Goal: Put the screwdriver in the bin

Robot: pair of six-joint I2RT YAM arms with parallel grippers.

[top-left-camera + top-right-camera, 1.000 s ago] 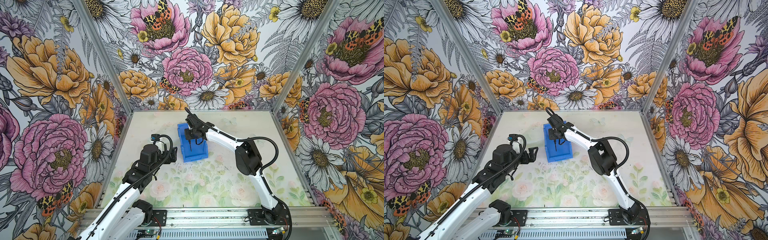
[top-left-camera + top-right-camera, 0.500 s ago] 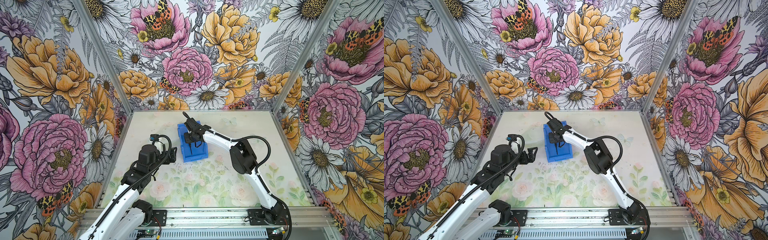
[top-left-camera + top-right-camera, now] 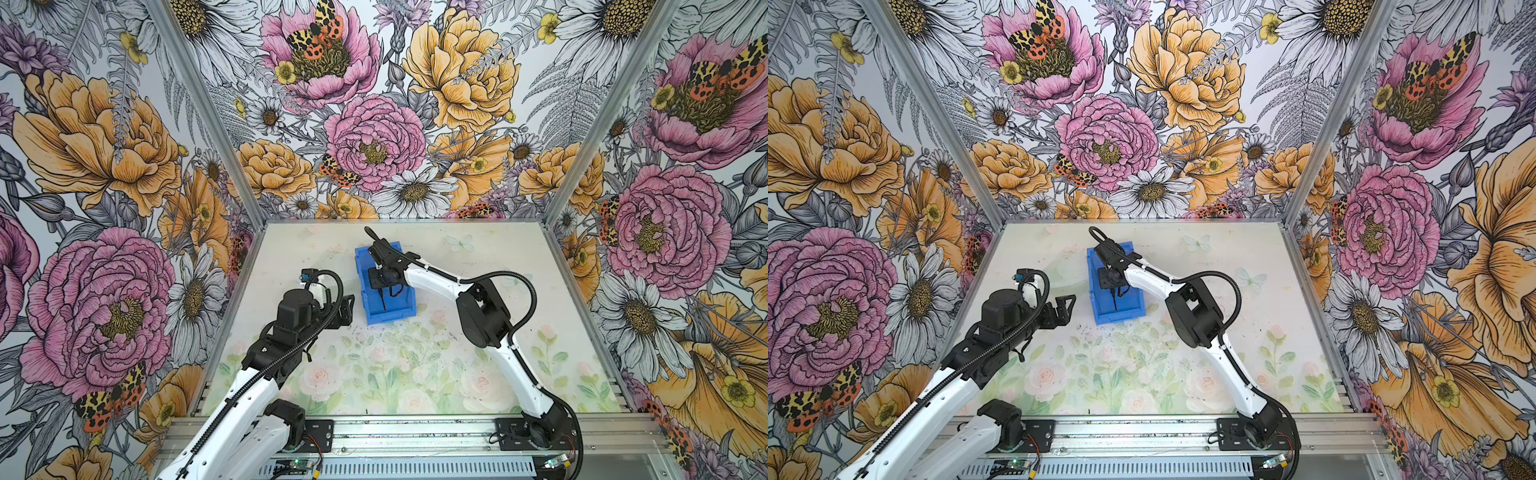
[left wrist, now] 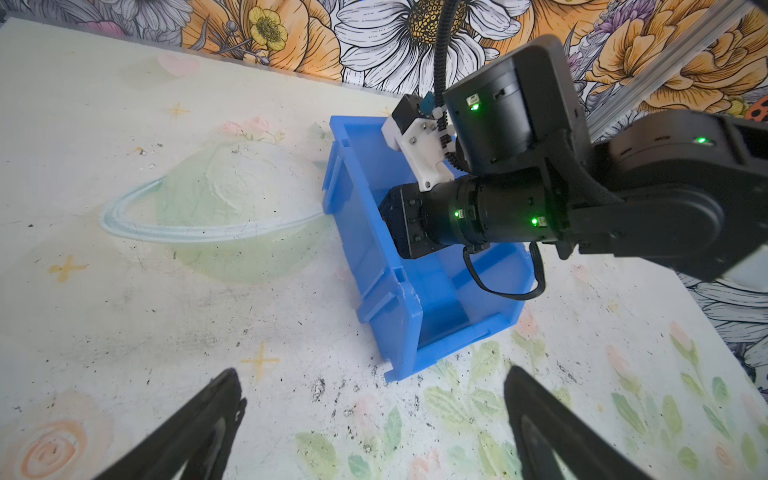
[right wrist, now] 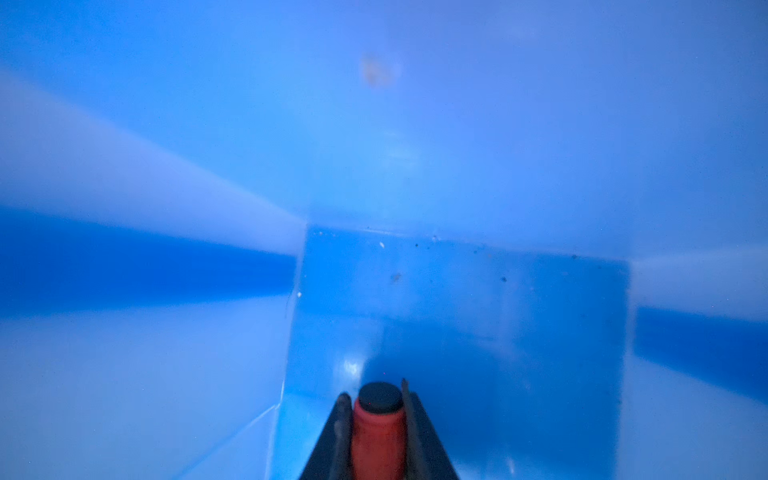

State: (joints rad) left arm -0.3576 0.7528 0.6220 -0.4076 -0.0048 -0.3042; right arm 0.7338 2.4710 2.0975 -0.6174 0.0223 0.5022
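Biggest first: the table (image 3: 478,374) is shared by two arms. The left arm (image 3: 291,332) is found right where it was a second back, while the right arm (image 3: 440,282) is seen with its elbow tucked in a bit leftward and its wrist dipped into the bin (image 3: 392,318), near frame centre in both top views. So the carry is judged basically done, and only the let-go is left.

The left gripper (image 4: 372,374) is parked spread wide just left of the bin, with nothing held. In the right wrist view the right gripper (image 5: 374,390) is seen clamped on the screwdriver (image 5: 379,432) at bottom centre, with blue walls all round. It's inside the bin, but contact with the floor can't be told.

Counted: two arms, two grippers, one bin, one screwdriver.
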